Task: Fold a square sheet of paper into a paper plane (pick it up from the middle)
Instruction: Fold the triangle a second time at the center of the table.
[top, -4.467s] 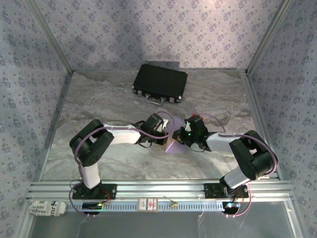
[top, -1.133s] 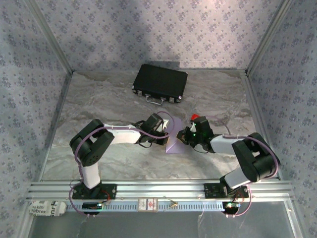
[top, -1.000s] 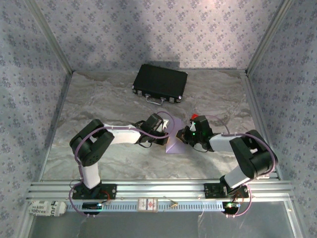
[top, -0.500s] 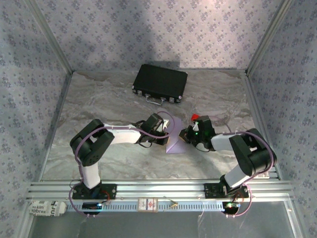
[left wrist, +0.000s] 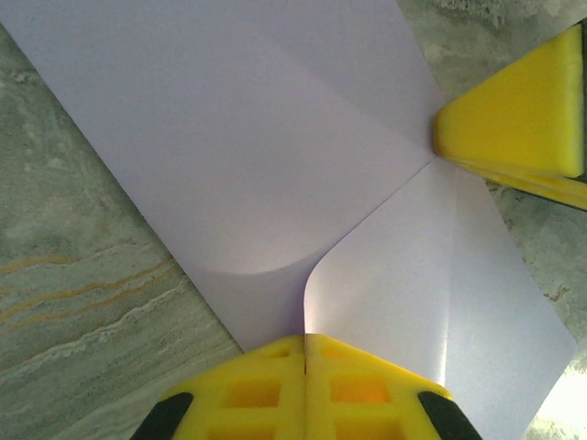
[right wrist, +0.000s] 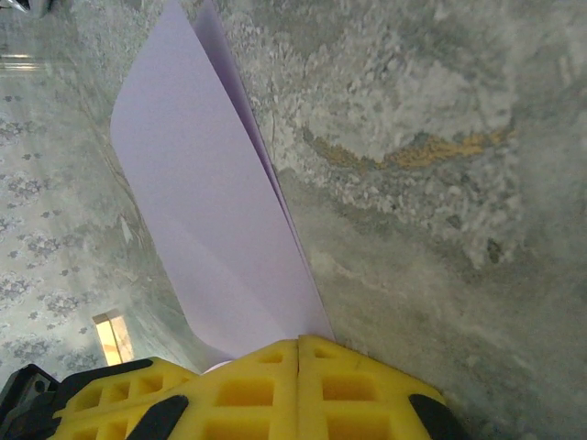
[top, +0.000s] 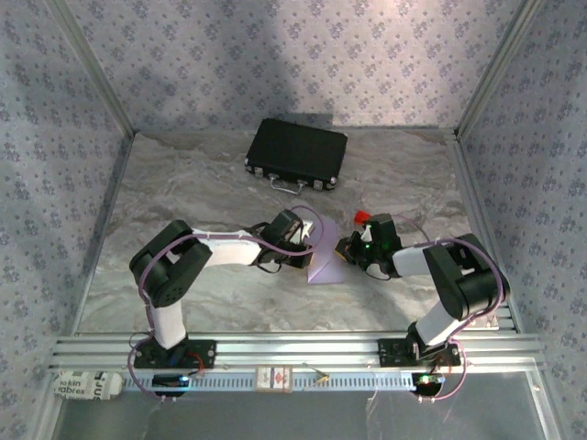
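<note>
The square sheet of paper is pale lilac and lying on the marble table between my two arms. It is folded over on itself, one flap curling up. My left gripper is shut on the left side of the sheet. My right gripper is shut, empty, at the opposite edge, where two layers meet. In the left wrist view, the right gripper's yellow fingertips touch the sheet at the upper right. In the top view the left gripper and right gripper face each other. A paper plane is out of view.
A black case lies at the back of the table. A small red block sits just behind the right wrist. An aluminium rail runs along the near edge, and patterned walls close in both sides.
The right wrist has shifted slightly right, uncovering more of the red block. The left arm has stayed put. The left gripper keeps its hold on the sheet.
</note>
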`<state>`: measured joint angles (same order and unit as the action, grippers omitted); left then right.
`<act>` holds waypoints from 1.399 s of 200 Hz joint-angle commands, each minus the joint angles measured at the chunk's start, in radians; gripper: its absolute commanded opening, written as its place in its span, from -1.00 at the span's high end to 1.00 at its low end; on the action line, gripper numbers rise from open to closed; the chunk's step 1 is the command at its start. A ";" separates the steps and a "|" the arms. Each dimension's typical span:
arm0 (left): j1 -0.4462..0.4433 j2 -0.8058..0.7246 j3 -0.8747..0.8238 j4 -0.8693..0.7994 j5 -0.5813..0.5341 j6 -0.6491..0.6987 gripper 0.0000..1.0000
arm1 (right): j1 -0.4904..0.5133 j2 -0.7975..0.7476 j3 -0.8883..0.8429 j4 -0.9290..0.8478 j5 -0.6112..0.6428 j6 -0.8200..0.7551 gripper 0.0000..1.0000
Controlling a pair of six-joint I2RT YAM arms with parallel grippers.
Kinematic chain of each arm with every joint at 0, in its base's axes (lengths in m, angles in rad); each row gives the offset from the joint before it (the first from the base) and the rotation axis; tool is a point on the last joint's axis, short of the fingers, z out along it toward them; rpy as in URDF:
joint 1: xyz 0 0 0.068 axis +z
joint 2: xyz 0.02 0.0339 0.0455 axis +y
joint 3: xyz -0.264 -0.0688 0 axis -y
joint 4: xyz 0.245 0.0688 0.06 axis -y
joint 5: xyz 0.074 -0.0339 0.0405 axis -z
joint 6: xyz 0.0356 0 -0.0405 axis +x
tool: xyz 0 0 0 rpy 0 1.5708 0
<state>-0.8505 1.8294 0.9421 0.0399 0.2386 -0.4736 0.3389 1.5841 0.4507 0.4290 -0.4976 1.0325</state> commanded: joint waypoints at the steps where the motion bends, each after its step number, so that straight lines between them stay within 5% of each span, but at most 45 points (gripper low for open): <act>1: 0.003 0.028 0.002 -0.081 0.002 0.015 0.96 | 0.003 -0.065 0.018 -0.114 0.028 -0.043 1.00; 89: 0.003 0.032 0.002 -0.080 0.001 0.015 0.96 | 0.125 -0.072 0.013 -0.039 0.012 0.017 0.99; 178: 0.003 0.024 0.012 -0.085 0.004 0.010 0.95 | 0.118 0.004 -0.075 -0.019 0.058 0.015 1.00; 280: 0.011 -0.096 0.132 -0.264 -0.017 -0.022 0.36 | 0.117 -0.006 -0.066 -0.039 0.066 0.005 1.00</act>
<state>-0.8448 1.7897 1.0283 -0.1356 0.2302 -0.4877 0.4625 1.5669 0.4080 0.4793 -0.4789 1.0473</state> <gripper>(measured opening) 0.316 0.052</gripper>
